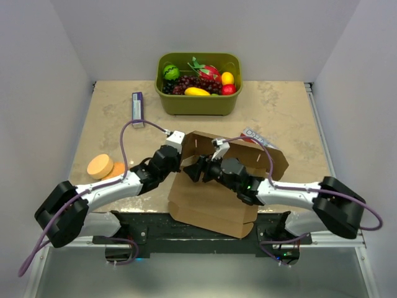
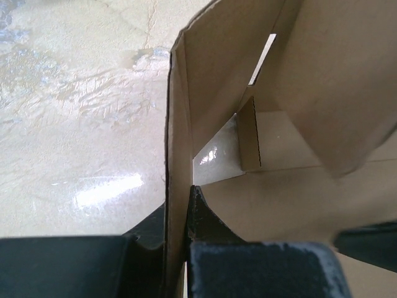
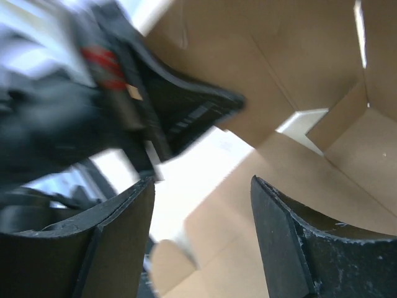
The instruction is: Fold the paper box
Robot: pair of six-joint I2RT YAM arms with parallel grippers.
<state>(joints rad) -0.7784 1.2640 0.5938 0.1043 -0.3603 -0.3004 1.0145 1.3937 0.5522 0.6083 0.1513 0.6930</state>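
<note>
The paper box (image 1: 214, 198) sits in the middle of the counter (image 1: 279, 105), close to the front edge between my two arms. It is half formed: the base lies flat, and the left wall and back wall stand up with slots cut through them. Its brown cardboard is plain, with no print that I can see.

My left tool (image 1: 181, 164) is closed on the box's left wall. The left wrist view shows the thin cardboard edge pinched upright between its dark pads (image 2: 260, 270). My right tool (image 1: 193, 169) is inside the box, just beside the left one. Its jaws are spread and nothing lies between them, only the box floor beyond.

At the back stands an olive-green tub (image 1: 198, 104) of toy fruit (image 1: 197, 84). A purple-and-white packet (image 1: 137, 108) lies to the tub's left, its print too small to read. A flat packet (image 1: 257, 138) peeks out from behind the box's back wall. It has dark lettering on it, but I cannot make out the words. Orange discs (image 1: 100, 166) rest near the counter's left side.
</note>
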